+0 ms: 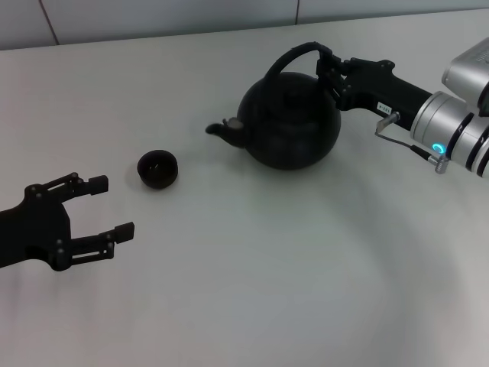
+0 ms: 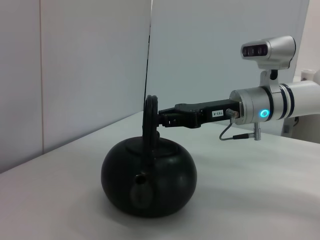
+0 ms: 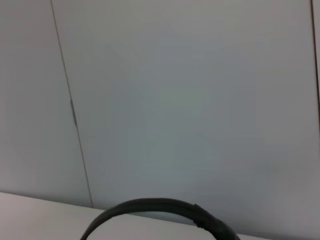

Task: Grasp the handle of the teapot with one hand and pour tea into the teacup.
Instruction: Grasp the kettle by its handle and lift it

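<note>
The matte black teapot [image 1: 290, 122] stands on the white table with its spout toward my left. Its arched handle [image 1: 299, 50] rises over the lid. My right gripper [image 1: 335, 73], black on a silver arm with a blue-green light, is at the handle's right part and closing on it. The left wrist view shows the teapot [image 2: 149, 177] spout-on, the handle [image 2: 150, 115] edge-on, and the right gripper [image 2: 162, 119] meeting it. The right wrist view shows only the handle's arc [image 3: 160, 207]. The small dark teacup [image 1: 158, 168] sits left of the spout. My left gripper [image 1: 103, 208] is open, near the cup.
The table [image 1: 267, 290] is plain white, with a pale wall behind it [image 1: 153, 15]. The right arm's wrist camera [image 2: 267, 50] sits above its silver forearm.
</note>
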Robot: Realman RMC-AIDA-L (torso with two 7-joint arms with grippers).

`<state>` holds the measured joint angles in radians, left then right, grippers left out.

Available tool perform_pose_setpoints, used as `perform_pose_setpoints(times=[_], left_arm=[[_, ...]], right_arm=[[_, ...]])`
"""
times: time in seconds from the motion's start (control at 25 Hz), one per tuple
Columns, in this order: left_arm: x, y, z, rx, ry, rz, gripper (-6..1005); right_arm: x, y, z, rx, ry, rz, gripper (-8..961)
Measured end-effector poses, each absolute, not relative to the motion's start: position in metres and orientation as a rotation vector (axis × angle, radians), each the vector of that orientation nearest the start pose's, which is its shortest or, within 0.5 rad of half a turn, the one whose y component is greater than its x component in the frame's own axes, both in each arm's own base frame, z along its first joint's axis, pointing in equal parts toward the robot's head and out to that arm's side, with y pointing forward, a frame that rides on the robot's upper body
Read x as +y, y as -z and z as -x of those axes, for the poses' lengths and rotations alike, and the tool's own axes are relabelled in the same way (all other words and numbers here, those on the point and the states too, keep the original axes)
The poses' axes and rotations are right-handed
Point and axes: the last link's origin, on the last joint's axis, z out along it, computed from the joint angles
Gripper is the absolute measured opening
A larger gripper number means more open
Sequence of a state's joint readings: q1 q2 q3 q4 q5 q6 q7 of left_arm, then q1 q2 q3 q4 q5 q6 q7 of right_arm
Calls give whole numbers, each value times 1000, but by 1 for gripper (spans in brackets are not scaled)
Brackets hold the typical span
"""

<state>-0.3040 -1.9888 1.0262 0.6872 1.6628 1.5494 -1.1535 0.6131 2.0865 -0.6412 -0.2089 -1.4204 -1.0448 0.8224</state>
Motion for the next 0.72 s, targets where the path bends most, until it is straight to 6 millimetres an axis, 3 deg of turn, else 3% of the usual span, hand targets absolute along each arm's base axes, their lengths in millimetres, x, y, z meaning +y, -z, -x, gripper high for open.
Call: perform_pose_setpoints(times=[0.12,0.72], left_arm=[[282,-13,299,-393,671,2728,855],[283,-13,302,-375,611,2750,855]], right_arm=[[379,31,-287,660,-737,2101,148],[388,32,-274,646,-780,2089,111]])
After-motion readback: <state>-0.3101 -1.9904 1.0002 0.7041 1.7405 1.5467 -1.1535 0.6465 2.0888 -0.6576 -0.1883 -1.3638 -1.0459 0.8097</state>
